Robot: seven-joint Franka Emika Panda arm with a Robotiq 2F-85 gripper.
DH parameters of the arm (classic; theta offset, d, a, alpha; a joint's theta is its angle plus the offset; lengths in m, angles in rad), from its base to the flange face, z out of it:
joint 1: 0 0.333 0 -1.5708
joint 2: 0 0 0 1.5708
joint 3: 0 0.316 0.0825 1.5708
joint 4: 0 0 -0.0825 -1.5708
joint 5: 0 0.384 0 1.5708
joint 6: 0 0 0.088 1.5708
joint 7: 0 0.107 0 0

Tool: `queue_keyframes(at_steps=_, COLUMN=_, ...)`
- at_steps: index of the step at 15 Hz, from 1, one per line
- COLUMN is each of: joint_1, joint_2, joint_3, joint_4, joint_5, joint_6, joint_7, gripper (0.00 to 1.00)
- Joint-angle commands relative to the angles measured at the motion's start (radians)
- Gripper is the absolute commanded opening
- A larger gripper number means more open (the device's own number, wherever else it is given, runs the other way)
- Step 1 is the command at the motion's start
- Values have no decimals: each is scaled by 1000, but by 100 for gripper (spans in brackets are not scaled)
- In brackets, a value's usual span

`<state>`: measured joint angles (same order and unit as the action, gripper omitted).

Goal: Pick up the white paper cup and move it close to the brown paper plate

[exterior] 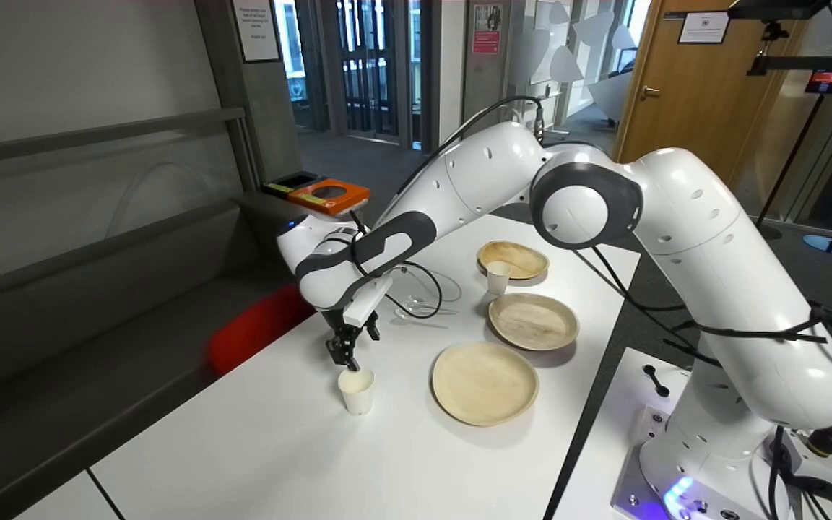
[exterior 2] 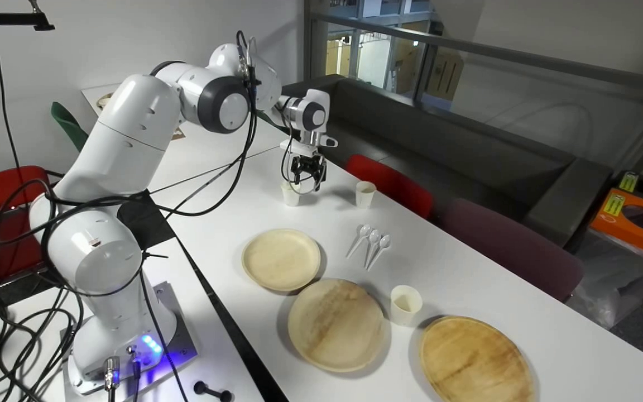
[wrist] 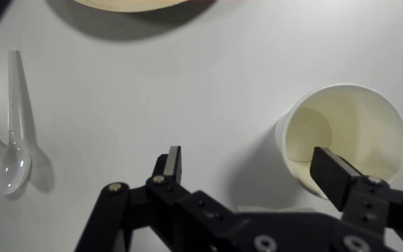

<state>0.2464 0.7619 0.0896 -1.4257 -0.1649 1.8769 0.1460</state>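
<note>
Table point(exterior: 243, 462): white, in an exterior view, with a dark bench point(exterior: 102, 347) at nine o'clock and a red chair point(exterior: 261, 328) at ten.
Cup point(exterior: 357, 393): white, upright on the table, near the gripper point(exterior: 363, 350), at its six o'clock.
Plate point(exterior: 484, 383): at three o'clock from the cup, apart from it.
Middle bowl point(exterior: 534, 323): at one o'clock from the plate.
End bowl point(exterior: 517, 258): at twelve o'clock from the plate.
Cup point(exterior 2: 291, 196): in an exterior view, partly hidden, at seven o'clock from the gripper, twelve o'clock from the plate point(exterior 2: 281, 259).
Second cup point(exterior 2: 365, 195): at three o'clock from that cup.
Spoons point(exterior 2: 373, 237): three, at six o'clock from the second cup.
Third cup point(exterior 2: 405, 310): between the two bowls.
Gripper point(wrist: 246, 149): in the wrist view, fingers point(wrist: 329, 175) wide apart, one overlapping the mouth of the cup point(wrist: 348, 131) at three o'clock; whether inside or above it, I cannot tell.
Spoons point(wrist: 12, 168): nine o'clock, partly cut off.
Tan rim point(wrist: 128, 6): eleven o'clock, cut off at the top.
</note>
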Motion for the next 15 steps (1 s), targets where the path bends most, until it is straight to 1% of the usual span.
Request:
queue_keyframes(at_steps=1, joint_1=8, joint_2=20, joint_3=-13, joint_4=47, joint_5=-6, joint_6=-50, joint_7=-26, gripper=100)
queue_keyframes(at_steps=5, joint_1=12, joint_2=38, joint_3=-11, joint_4=53, joint_5=-5, joint_6=-56, joint_7=-29, gripper=100)
queue_keyframes(at_steps=6, joint_1=13, joint_2=40, joint_3=-11, joint_4=53, joint_5=-6, joint_6=-56, joint_7=-30, gripper=94)
queue_keyframes(at_steps=7, joint_1=14, joint_2=43, joint_3=-11, joint_4=54, joint_5=-6, joint_6=-57, joint_7=-33, gripper=74)
queue_keyframes(at_steps=9, joint_1=14, joint_2=46, joint_3=-11, joint_4=56, joint_5=-6, joint_6=-57, joint_7=-35, gripper=69)
queue_keyframes(at_steps=10, joint_1=13, joint_2=48, joint_3=-11, joint_4=56, joint_5=-5, joint_6=-57, joint_7=-36, gripper=64)
queue_keyframes(at_steps=14, joint_1=11, joint_2=48, joint_3=-11, joint_4=55, joint_5=-2, joint_6=-59, joint_7=-36, gripper=35)
queue_keyframes(at_steps=15, joint_1=11, joint_2=47, joint_3=-11, joint_4=54, joint_5=-1, joint_6=-59, joint_7=-36, gripper=26)
